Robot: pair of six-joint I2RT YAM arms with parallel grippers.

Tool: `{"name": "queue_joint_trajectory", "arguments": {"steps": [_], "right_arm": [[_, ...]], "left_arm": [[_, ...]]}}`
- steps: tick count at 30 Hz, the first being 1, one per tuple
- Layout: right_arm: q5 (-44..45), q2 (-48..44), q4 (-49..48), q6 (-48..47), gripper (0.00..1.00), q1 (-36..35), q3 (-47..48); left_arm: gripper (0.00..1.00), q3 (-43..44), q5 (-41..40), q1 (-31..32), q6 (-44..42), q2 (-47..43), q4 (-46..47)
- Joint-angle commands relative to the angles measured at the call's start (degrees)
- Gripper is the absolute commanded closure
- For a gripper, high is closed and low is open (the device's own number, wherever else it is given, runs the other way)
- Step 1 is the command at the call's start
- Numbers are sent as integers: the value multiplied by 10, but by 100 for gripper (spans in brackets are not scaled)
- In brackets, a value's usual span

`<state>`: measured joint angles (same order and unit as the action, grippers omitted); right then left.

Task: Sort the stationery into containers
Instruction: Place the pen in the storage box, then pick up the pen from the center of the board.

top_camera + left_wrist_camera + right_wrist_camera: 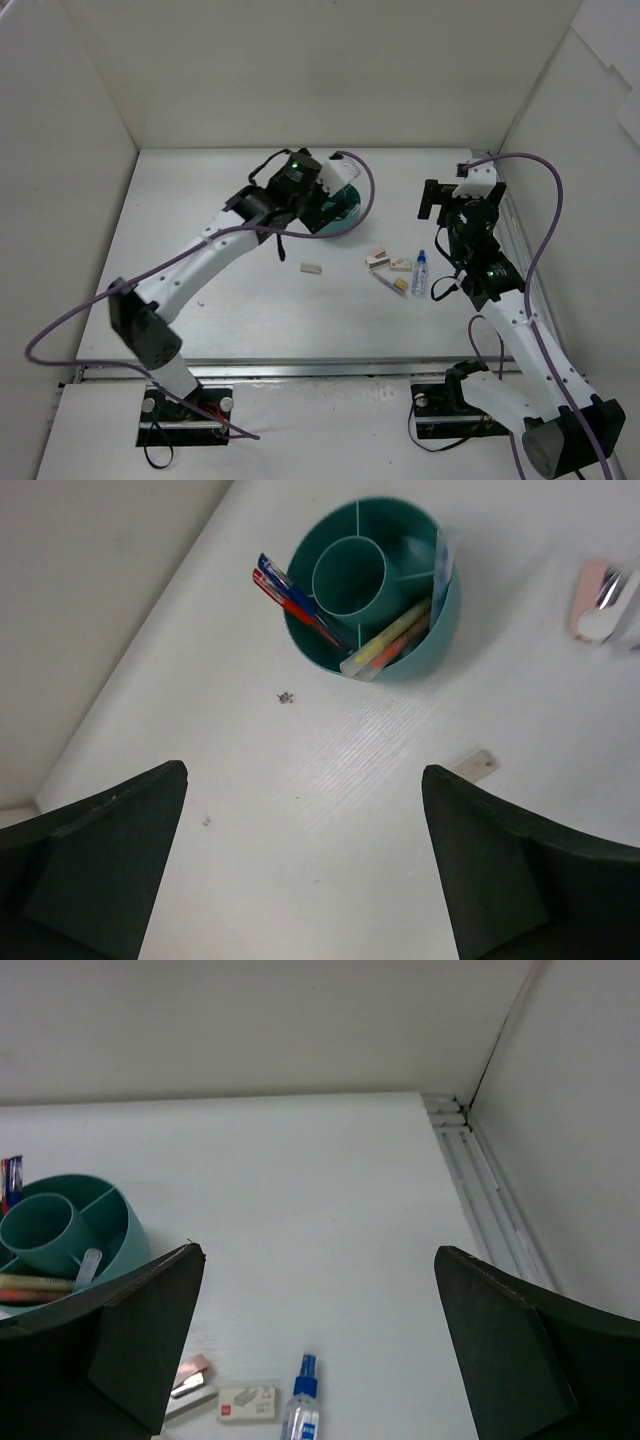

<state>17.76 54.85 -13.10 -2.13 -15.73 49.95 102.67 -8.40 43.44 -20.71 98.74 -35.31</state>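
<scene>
Organizer [437,635] stood at the upper centre of the left wrist view, with red and blue pens [295,598] in its left compartment and a yellow pen [385,640] in its lower one. Left gripper [305,775] hung over the table [330,860], jaws spread, empty. Right gripper [320,1255] was likewise spread and empty. Bottle [303,1400] and an eraser [247,1403] lay side by side at the lower centre of the right wrist view.

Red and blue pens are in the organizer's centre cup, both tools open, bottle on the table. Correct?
No: the centre cup is empty. The red and blue pens stand in an outer compartment of the organizer, as the left wrist view shows. The left tool and right tool are open, and the bottle is on the table.
</scene>
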Motion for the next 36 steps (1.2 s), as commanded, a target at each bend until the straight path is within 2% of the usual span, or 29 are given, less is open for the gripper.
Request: {"name": "queue_joint_trajectory", "arguments": {"steps": [1, 2, 3, 4, 5, 7, 8, 9, 11, 15, 18, 21, 27, 30, 36], "right_arm": [[-23, -10, 56, 56, 2, 1, 12], [-12, -19, 72, 63, 2, -1, 9], [1, -26, 79, 77, 2, -2, -1], [37, -45, 90, 113, 2, -2, -6], [47, -55, 98, 130, 2, -3, -13], [41, -76, 106, 158, 2, -3, -35], [46, -97, 112, 170, 2, -4, -52], [54, -108, 117, 185, 2, -4, -58], [117, -140, 142, 225, 2, -6, -66], [279, -173, 180, 260, 2, -5, -43], [329, -184, 200, 258, 2, -5, -18], [356, -193, 207, 250, 2, -6, -7], [366, -218, 208, 250, 2, -4, -20], [363, -237, 209, 247, 2, -4, -26], [332, -290, 209, 251, 2, -5, -44]], "left_arm": [[0, -85, 13, 1, 165, -125, 141], [0, -133, 29, 1, 244, -158, 166], [0, -149, 69, -5, 282, -170, 171], [0, -189, 77, -5, 352, -185, 196], [0, -203, 95, -5, 383, -187, 198], [0, -221, 88, 1, 442, -183, 182], [0, -221, 87, 1, 516, -168, 167], [0, -221, 87, 1, 550, -157, 157], [0, -205, 87, 1, 626, -116, 122], [0, -119, 37, 47, 716, -31, 60], [0, -38, 20, 59, 788, 49, -34], [0, 9, 33, 64, 861, 119, -63], [1, 41, 0, 105, 976, 183, -77], [7, 60, 12, 105, 1022, 216, -89], [12, 148, -35, 129, 1050, 284, -120]]}}
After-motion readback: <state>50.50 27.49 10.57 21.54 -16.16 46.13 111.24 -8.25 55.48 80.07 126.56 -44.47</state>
